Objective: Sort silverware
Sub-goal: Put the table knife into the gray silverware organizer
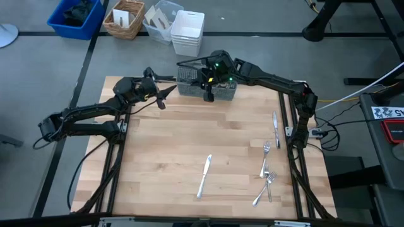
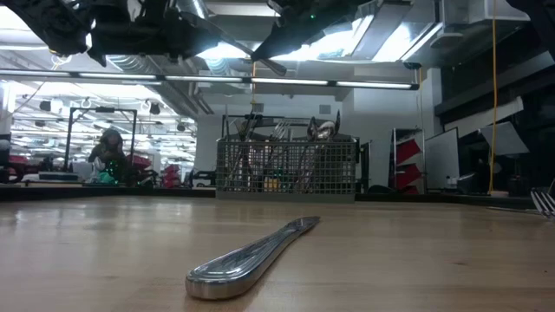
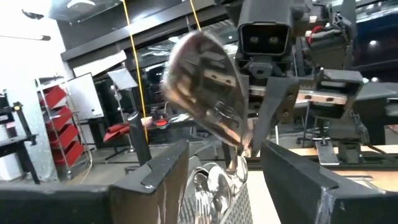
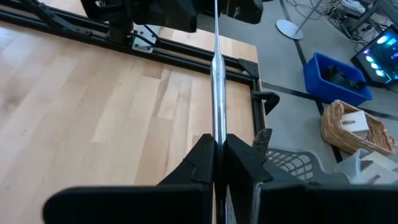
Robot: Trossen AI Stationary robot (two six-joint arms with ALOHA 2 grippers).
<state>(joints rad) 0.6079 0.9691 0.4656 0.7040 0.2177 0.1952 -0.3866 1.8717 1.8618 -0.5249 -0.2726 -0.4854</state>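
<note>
While the spoon (image 3: 205, 81) is hanging just over the mesh caddy (image 1: 189, 88) at the bench's (image 1: 164, 157) far edge, w/ right jaws pinching its handle and left jaws standing spread either side of its bowl, only that thin pinch is holding it. If it's slipping or tilting, it's prob. landing in the wrong compartment or falling onto the bench, and the forks (image 1: 265, 165) & knives near the right edge are waiting on it.

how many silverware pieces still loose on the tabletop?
5. A knife mid-table; a second knife along the right edge; a fork close by it; two crossed forks toward the right corner. That overlap could hide another.
</note>
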